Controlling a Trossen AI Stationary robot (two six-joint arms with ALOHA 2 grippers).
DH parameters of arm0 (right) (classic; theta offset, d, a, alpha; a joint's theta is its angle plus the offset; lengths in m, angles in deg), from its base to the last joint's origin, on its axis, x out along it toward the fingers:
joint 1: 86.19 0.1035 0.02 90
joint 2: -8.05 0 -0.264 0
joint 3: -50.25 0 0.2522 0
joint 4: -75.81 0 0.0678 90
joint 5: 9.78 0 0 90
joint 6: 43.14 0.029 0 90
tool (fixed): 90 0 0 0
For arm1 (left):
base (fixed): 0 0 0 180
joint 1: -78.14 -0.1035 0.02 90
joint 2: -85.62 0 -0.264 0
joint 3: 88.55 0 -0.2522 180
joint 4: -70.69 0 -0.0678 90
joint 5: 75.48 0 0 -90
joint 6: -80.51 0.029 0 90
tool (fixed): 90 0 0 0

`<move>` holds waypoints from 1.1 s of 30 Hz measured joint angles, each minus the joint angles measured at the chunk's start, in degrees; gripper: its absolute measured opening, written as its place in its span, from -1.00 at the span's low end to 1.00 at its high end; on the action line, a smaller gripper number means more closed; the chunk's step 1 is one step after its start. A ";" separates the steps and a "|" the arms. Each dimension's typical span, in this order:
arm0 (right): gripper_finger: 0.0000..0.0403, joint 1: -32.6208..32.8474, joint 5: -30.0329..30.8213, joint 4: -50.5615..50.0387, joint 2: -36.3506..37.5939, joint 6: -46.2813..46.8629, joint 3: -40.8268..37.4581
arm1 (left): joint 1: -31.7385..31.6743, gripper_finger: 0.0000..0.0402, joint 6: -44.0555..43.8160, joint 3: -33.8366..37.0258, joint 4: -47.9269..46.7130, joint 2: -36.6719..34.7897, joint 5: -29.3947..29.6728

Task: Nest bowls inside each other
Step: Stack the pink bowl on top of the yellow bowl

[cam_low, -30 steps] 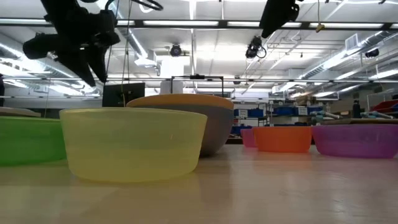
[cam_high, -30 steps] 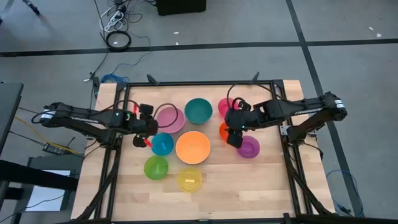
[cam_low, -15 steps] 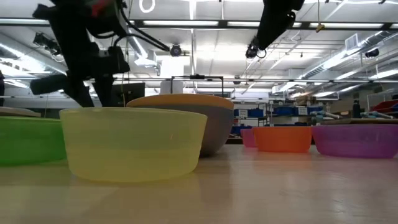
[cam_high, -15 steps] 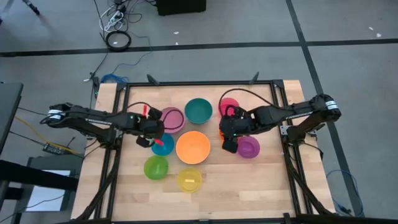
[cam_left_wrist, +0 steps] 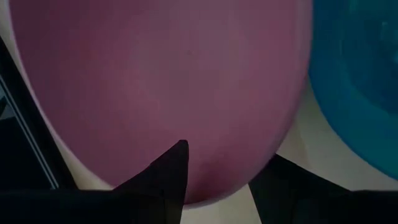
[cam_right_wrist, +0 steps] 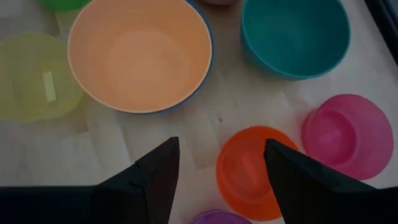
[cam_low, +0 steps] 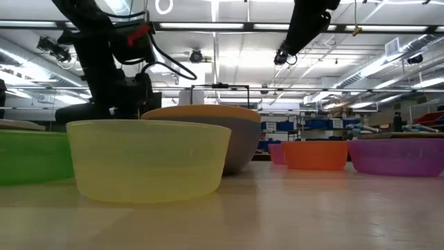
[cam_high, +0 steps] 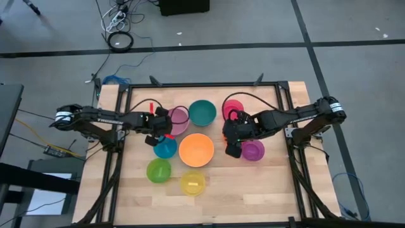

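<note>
Several bowls stand on the wooden table. My left gripper (cam_left_wrist: pixel 227 155) is open and low over the pink bowl (cam_left_wrist: pixel 161 81), one finger above its inside and the other outside its rim; the blue bowl (cam_left_wrist: pixel 360 74) stands beside it. My right gripper (cam_right_wrist: pixel 221 149) hangs open above the red-orange bowl (cam_right_wrist: pixel 252 174), clear of it. Around that bowl stand the magenta bowl (cam_right_wrist: pixel 348 143), the purple bowl (cam_high: pixel 254 151), the teal bowl (cam_high: pixel 202 112) and the big orange bowl (cam_high: pixel 196 150).
The green bowl (cam_high: pixel 159 170) and the yellow bowl (cam_high: pixel 193 182) stand toward the near edge, with bare wood (cam_high: pixel 253 190) to their right. A black frame (cam_high: pixel 202 84) runs along the table's far and side edges.
My left gripper has come down and gone toward the table's right, from beside the blue bowl to the pink bowl's rim, rolling a little. My right gripper has drifted slightly left and down over the red-orange bowl. No bowl has moved.
</note>
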 joint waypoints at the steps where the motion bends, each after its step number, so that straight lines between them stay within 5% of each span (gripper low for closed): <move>1: 0.10 0.00 0.02 -0.01 0.00 0.01 0.00 | -0.17 -0.19 0.48 0.00 0.05 -0.10 -0.01; 4: 0.10 0.00 0.05 -0.02 0.00 0.04 0.00 | -0.54 -0.31 0.65 -0.02 -0.07 -0.08 -0.20; 11: 0.10 0.00 0.57 0.00 0.01 0.04 0.00 | -1.40 -0.94 -0.56 -0.02 -0.44 -0.08 -2.07; 16: 0.10 0.00 0.95 -0.02 0.01 0.04 0.00 | -1.67 -0.96 -2.43 -1.86 -1.67 -0.08 -1.86; 23: 0.10 0.09 3.45 -0.29 0.04 1.56 0.00 | -0.48 -0.97 -5.96 -12.96 -5.99 -0.10 -3.37; 33: 0.10 2.89 12.44 -12.38 2.46 13.13 0.00 | 12.08 -0.97 -17.06 -23.82 -2.72 -0.06 -10.07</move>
